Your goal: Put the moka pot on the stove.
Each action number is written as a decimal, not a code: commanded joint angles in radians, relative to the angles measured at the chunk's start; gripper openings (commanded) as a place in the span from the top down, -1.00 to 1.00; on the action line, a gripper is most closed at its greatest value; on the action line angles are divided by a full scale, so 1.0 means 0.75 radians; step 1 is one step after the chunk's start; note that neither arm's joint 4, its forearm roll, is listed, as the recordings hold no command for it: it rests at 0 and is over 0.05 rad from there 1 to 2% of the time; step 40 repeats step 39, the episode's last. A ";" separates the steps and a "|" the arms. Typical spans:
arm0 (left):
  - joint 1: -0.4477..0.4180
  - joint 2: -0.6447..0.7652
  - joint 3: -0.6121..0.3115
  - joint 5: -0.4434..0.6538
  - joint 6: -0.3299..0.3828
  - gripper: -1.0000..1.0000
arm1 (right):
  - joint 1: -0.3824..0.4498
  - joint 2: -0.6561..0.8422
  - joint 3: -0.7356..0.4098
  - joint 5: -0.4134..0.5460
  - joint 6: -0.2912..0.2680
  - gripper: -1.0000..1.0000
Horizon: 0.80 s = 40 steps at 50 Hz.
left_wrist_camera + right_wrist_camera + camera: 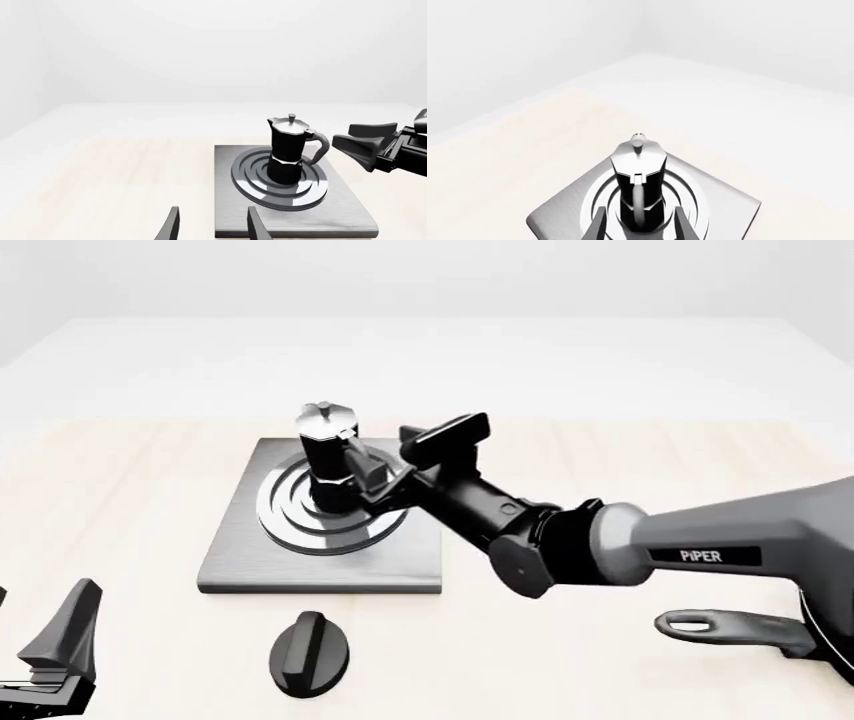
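Note:
The moka pot (327, 455) stands upright on the ringed burner of the grey stove (240, 560), its handle pointing toward the right arm. My right gripper (400, 462) is open right at that handle. In the right wrist view its fingers (599, 226) stand on either side of the moka pot (639, 185) with a gap on both sides. The left wrist view shows the moka pot (288, 150) on the stove (333, 220), with the right gripper (353, 141) a small gap from the handle. My left gripper (34, 630) is open and empty at the near left, far from the stove.
A black oval knob (310, 652) lies on the wooden table in front of the stove. The long handle of a dark pan (727, 625) shows at the near right, under the right arm.

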State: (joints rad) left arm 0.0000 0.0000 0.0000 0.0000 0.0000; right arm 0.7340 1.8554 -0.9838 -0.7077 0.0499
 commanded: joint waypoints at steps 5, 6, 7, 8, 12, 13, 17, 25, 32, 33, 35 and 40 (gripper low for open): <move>0.000 0.000 0.000 0.000 0.000 -1.00 | -0.010 -0.087 0.069 -0.001 -0.015 -1.00; 0.000 0.000 0.000 0.000 0.000 -1.00 | -0.010 -0.093 0.073 0.000 -0.017 -1.00; 0.000 0.000 0.000 0.000 0.000 -1.00 | -0.012 -0.104 0.080 0.000 -0.019 -1.00; 0.000 0.000 0.000 0.000 0.000 -1.00 | -0.012 -0.110 0.085 0.000 -0.020 -1.00; 0.000 0.000 0.000 0.000 0.000 -1.00 | -0.018 -0.136 0.105 0.000 -0.026 -1.00; 0.000 0.000 0.000 0.000 0.000 -1.00 | -0.019 -0.142 0.109 0.000 -0.027 -1.00; 0.000 0.000 0.000 0.000 0.000 -1.00 | -0.024 -0.172 0.132 0.001 -0.032 -1.00; 0.000 0.000 0.000 0.000 0.000 -1.00 | -0.030 -0.218 0.170 0.000 -0.036 -1.00; 0.000 0.000 0.000 0.000 0.000 -1.00 | -0.029 -0.269 0.198 0.004 -0.044 -1.00; 0.000 0.000 0.000 0.000 0.000 -1.00 | -0.030 -0.276 0.202 0.003 -0.046 -1.00; 0.000 0.000 0.000 0.000 0.000 -1.00 | -0.034 -0.293 0.213 0.001 -0.051 -1.00; 0.000 0.000 0.000 0.000 0.000 -1.00 | -0.047 -0.350 0.254 -0.010 -0.067 -1.00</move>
